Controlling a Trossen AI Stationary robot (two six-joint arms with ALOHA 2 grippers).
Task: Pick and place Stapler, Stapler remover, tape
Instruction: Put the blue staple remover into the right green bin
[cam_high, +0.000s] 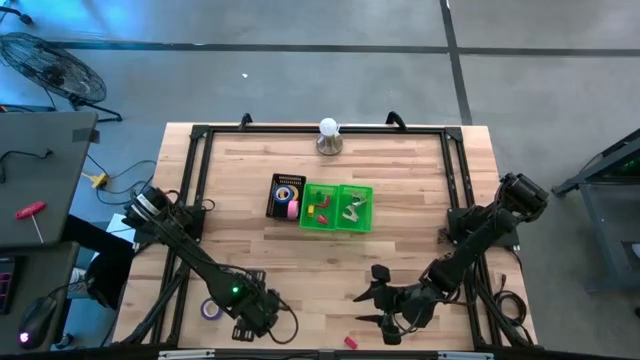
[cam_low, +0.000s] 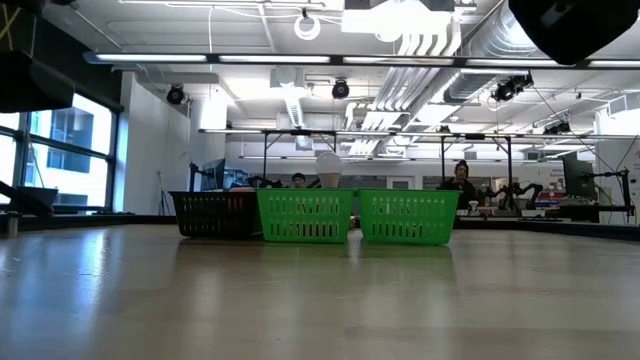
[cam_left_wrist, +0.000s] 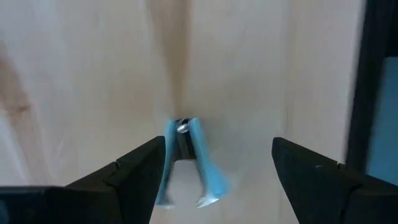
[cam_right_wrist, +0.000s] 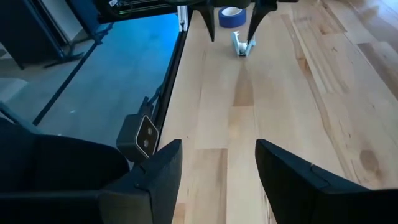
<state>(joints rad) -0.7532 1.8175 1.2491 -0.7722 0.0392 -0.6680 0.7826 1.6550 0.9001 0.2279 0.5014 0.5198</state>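
At the table's six-o'clock edge in the high view, toward seven o'clock, I have the left gripper (cam_left_wrist: 214, 165) poised with its jaws spread wide around a light-blue staple remover (cam_left_wrist: 189, 163), which lies on the bare wood between the two fingers; I cannot tell whether either finger touches it. Just beside it, at nine o'clock from that gripper, lies a blue-purple tape roll (cam_high: 210, 309), flat on the table (cam_high: 420, 260); the right wrist view shows the same roll (cam_right_wrist: 231, 17) close to the remover (cam_right_wrist: 241, 45). The right gripper (cam_high: 383, 305) sits toward five o'clock, fingers parted over bare wood and holding nothing. A small red object (cam_high: 350, 342) lies at its seven o'clock, at the table edge; I cannot identify it. Near the table's centre stand a black basket (cam_high: 285, 196) holding blue and pink tape rolls (cam_high: 291, 207), and at its three o'clock two green baskets (cam_high: 337, 207) containing small items too small to name.
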